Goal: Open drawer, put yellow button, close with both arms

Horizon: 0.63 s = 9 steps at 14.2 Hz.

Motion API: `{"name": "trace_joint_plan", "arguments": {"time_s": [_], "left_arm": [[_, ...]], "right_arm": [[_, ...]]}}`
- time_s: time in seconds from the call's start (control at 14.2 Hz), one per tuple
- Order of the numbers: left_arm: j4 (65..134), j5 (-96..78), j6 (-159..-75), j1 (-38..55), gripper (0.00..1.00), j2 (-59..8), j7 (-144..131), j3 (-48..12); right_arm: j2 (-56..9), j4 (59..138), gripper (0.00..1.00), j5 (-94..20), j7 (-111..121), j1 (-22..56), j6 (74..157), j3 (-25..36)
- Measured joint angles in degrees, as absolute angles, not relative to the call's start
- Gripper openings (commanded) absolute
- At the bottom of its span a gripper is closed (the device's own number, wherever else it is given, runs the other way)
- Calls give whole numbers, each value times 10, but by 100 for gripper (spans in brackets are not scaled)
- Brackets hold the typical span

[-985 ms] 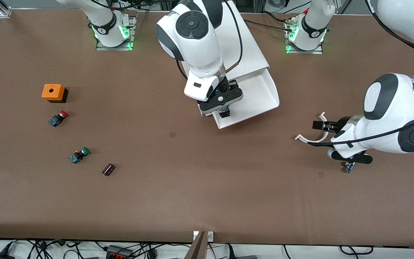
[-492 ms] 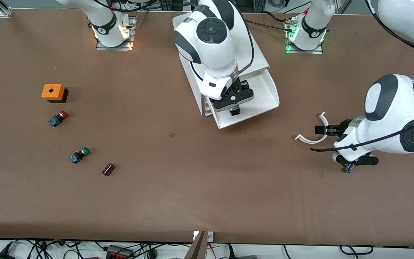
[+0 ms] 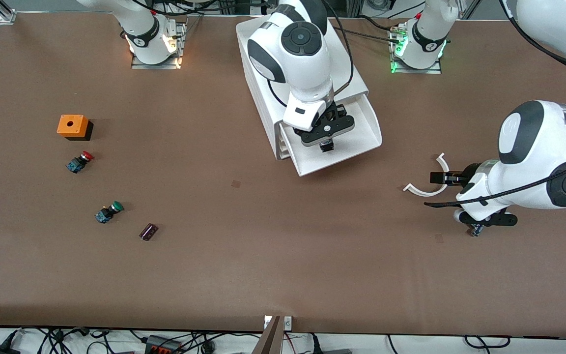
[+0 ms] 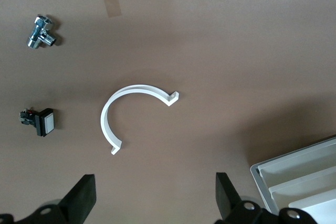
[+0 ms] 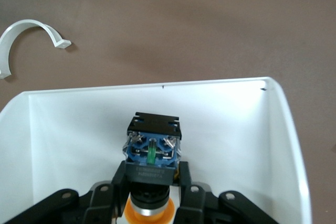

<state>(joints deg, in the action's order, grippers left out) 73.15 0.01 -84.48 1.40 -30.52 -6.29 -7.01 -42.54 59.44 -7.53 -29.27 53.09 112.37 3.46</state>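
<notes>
Front: drawer (image 3: 356,129) pulled out of cabinet (image 3: 263,98); right gripper (image 3: 326,143) over its tray.

Right wrist: right gripper clamped on yellow button (image 5: 151,182), above the drawer's white floor.

Left wrist: left gripper (image 4: 152,203) fingers apart, waiting over white C-clip (image 4: 126,114).

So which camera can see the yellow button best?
The right wrist view: the yellow button fills the middle, its yellow cap and blue-black body pinched in the right gripper over the open drawer. In the front view it's only a small dark speck under that gripper. The left wrist view doesn't show it.
</notes>
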Motion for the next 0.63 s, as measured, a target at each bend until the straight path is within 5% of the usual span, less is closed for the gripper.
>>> {"name": "trace_joint_plan", "arguments": {"time_s": [0.21, 0.28, 0.35, 0.42, 0.63], "left_arm": [[732, 0, -845, 14, 100, -305, -63, -70], [732, 0, -845, 14, 100, -305, -63, -70], [732, 0, -846, 14, 100, -305, -63, -70], [732, 0, -846, 14, 100, -305, -63, -70], [732, 0, -846, 14, 100, -305, -63, -70]], "right_arm": [[-433, 594, 0, -75, -293, 535, 1116, 35], [-435, 594, 10, -75, -293, 536, 1115, 35], [-436, 594, 72, -75, -293, 538, 1114, 35], [-437, 594, 100, -75, -293, 539, 1114, 35], [-437, 592, 100, -75, -293, 540, 1114, 39]]}}
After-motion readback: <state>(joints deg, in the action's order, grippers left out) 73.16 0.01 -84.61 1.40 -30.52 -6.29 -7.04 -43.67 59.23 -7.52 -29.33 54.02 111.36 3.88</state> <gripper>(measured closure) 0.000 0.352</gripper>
